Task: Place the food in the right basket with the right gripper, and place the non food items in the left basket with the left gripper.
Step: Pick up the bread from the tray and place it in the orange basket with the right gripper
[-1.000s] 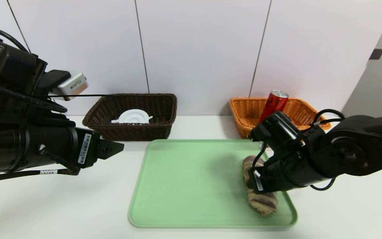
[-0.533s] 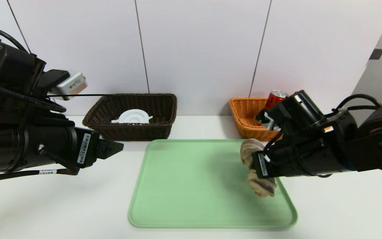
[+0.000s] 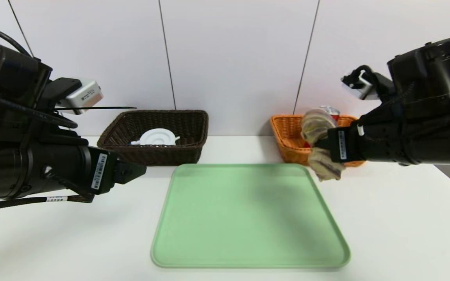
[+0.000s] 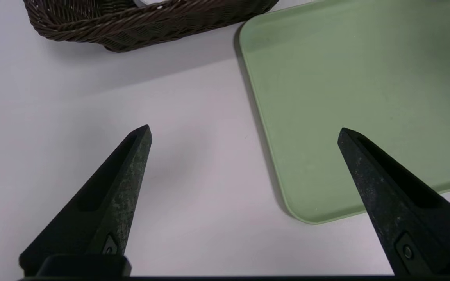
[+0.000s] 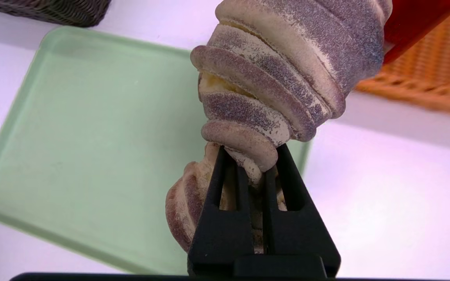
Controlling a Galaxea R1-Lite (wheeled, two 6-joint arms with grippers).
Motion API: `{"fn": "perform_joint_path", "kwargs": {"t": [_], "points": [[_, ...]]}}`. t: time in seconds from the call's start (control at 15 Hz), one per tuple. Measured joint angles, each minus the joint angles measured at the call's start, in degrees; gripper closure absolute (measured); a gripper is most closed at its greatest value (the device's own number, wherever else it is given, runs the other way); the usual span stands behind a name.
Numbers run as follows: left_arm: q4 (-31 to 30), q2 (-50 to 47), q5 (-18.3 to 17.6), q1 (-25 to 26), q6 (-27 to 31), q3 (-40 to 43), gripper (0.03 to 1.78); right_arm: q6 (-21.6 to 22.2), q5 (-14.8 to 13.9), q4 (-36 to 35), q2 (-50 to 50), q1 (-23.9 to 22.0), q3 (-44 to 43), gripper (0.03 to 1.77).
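Right gripper (image 5: pixel 250 156): closed tight on bread (image 5: pixel 264 74), pinched mid-length, aloft near orange basket (image 3: pixel 298 154). Risk: can (image 3: pixel 332 112) inside may block the loaf or be knocked; soft ends could sag, snag the rim. Left gripper (image 4: pixel 244 134) wide, unladen, idle beside tray (image 3: pixel 250 261).

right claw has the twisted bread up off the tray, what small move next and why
Probably ease the right claw a little farther forward over the orange basket: it is shut on the bread, whose lower end hangs short of the basket's near rim.
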Motion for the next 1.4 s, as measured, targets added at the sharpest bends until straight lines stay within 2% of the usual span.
{"fn": "perform_joint_path", "kwargs": {"t": [0.13, 0.4, 0.6, 0.8, 0.93, 1.07, 1.27, 1.4], "points": [[-2.1, 0.2, -0.1, 0.0, 0.2, -0.1, 0.12, -8.5, -1.0, -0.1, -0.9, -2.7, -1.1, 1.66], [-2.3, 0.6, -0.1, 0.0, 0.3, -0.1, 0.12, -28.2, -2.8, -3.6, -1.1, -8.2, -2.2, 1.66], [-2.4, 0.8, -0.1, 0.0, 0.3, -0.1, 0.12, -40.1, -2.9, -6.8, 0.2, -10.9, -2.3, 1.66], [-2.4, 0.8, -0.1, 0.0, 0.2, -0.1, 0.12, -49.0, -4.1, -12.8, 3.2, -12.5, -2.3, 1.66], [-2.4, 0.9, -0.1, 0.0, 0.1, -0.1, 0.12, -51.8, -5.3, -18.1, 5.9, -12.8, -2.3, 1.66], [-2.4, 0.9, -0.1, 0.0, -0.1, -0.1, 0.12, -52.8, -5.8, -22.7, 8.4, -13.2, -2.3, 1.66], [-2.5, 1.1, -0.1, 0.0, 0.0, -0.1, 0.12, -51.7, -5.2, -22.7, 9.8, -14.7, -2.3, 1.66], [-3.6, 1.3, -0.2, 0.0, 0.0, -0.1, 0.12, -48.9, -5.0, -22.4, 9.7, -16.0, -2.5, 1.66]]}}
